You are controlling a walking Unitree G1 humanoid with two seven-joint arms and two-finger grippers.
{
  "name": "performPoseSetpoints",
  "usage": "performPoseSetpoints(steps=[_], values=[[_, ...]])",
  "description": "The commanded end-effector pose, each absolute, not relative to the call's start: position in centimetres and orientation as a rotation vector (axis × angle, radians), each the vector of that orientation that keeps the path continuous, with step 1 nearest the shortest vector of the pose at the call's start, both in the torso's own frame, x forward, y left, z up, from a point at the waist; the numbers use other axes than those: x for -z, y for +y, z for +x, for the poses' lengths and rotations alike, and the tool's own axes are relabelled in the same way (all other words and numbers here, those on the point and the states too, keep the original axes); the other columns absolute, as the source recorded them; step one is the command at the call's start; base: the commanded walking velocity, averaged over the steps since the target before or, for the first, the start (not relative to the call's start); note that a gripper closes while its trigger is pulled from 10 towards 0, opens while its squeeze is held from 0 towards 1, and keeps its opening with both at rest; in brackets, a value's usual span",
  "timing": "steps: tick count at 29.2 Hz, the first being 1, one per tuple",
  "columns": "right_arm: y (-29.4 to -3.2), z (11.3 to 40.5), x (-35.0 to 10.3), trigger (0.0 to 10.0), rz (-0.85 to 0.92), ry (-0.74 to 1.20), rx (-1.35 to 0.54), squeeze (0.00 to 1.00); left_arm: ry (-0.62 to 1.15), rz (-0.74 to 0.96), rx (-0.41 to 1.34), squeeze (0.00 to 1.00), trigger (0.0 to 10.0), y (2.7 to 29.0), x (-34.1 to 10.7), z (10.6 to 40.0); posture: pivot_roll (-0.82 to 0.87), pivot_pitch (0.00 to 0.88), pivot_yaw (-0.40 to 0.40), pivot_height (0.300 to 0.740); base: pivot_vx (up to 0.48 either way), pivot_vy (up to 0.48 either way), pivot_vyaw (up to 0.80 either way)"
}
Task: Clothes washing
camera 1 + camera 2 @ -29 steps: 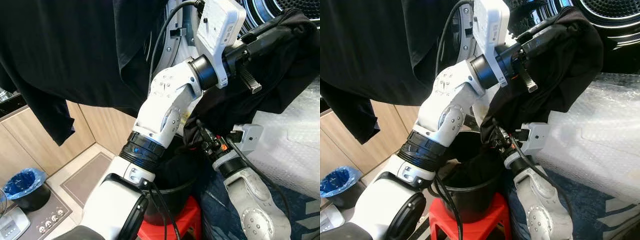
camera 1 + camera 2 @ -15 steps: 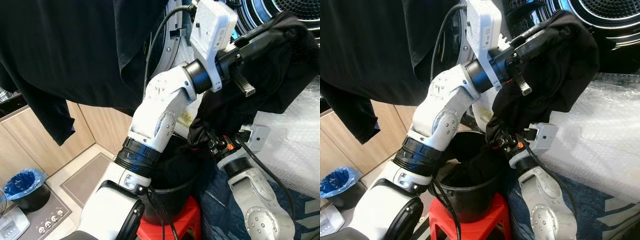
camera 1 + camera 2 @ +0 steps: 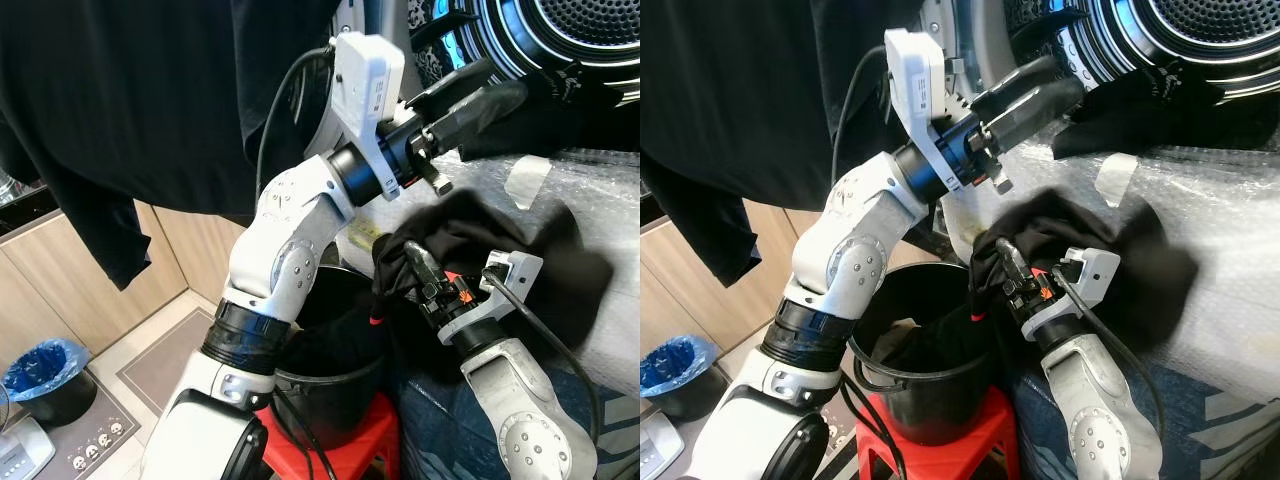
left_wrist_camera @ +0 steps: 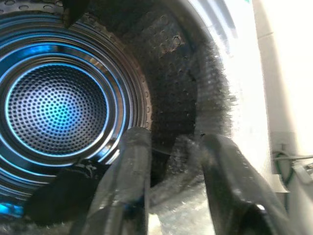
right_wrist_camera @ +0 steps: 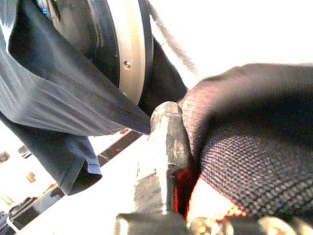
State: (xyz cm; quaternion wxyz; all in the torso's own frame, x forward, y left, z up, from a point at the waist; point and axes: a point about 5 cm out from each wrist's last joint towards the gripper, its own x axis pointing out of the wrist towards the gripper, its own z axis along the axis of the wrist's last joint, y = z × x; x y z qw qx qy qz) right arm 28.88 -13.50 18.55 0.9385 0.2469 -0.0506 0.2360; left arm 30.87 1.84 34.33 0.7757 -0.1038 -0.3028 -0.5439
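Our right gripper pinches the limp black garment, best bunched at a fold; our left gripper fingers spread empty.

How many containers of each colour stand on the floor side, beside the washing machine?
Black bucket: 1
Small black bin with blue liner: 1
Total: 2

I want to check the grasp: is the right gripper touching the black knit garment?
Touching. In the right wrist view a finger of the right gripper presses directly against the black knit garment.
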Motion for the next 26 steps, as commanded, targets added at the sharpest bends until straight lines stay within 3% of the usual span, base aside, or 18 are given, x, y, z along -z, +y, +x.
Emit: performPoseSetpoints(steps=[1,13,17,18,19,20,26], values=[[-13.4,28.9,-18.9,0.0,0.516,-0.118,-0.509,0.00,-0.662,-0.227,1.182,1.00,10.0,2.7,-34.4,30.6,-0.09,0.000,0.055,0.740,0.000,0.000,0.00],[-14.6,28.8,-19.6,0.0,0.505,-0.168,-0.566,0.00,-0.603,-0.271,1.203,1.00,10.0,4.7,-33.0,29.2,-0.08,0.000,0.046,0.740,0.000,0.000,0.00],[-16.9,28.9,-21.3,0.0,0.448,-0.257,-0.587,0.00,-0.523,-0.135,1.251,1.00,10.0,6.1,-30.4,28.5,-0.07,0.000,0.048,0.740,0.000,0.000,0.00],[-17.3,28.7,-21.9,4.9,0.438,-0.279,-0.616,0.00,-0.489,-0.092,1.271,0.00,10.0,6.5,-29.5,28.3,-0.07,0.000,0.051,0.740,0.000,0.000,0.00],[-17.7,28.4,-22.5,9.3,0.428,-0.305,-0.652,0.00,-0.459,-0.049,1.297,0.00,10.0,7.0,-28.6,27.9,-0.07,0.000,0.052,0.740,0.000,0.000,0.00],[-18.0,28.2,-23.1,10.0,0.416,-0.323,-0.683,0.00,-0.438,-0.008,1.318,0.00,10.0,7.4,-27.8,27.5,-0.07,0.000,0.051,0.740,0.000,0.000,0.00],[-18.5,27.3,-24.9,10.0,0.346,-0.338,-0.826,0.00,-0.357,0.056,1.347,0.00,10.0,9.1,-25.6,26.7,-0.07,0.000,0.048,0.740,0.000,0.000,0.00]])
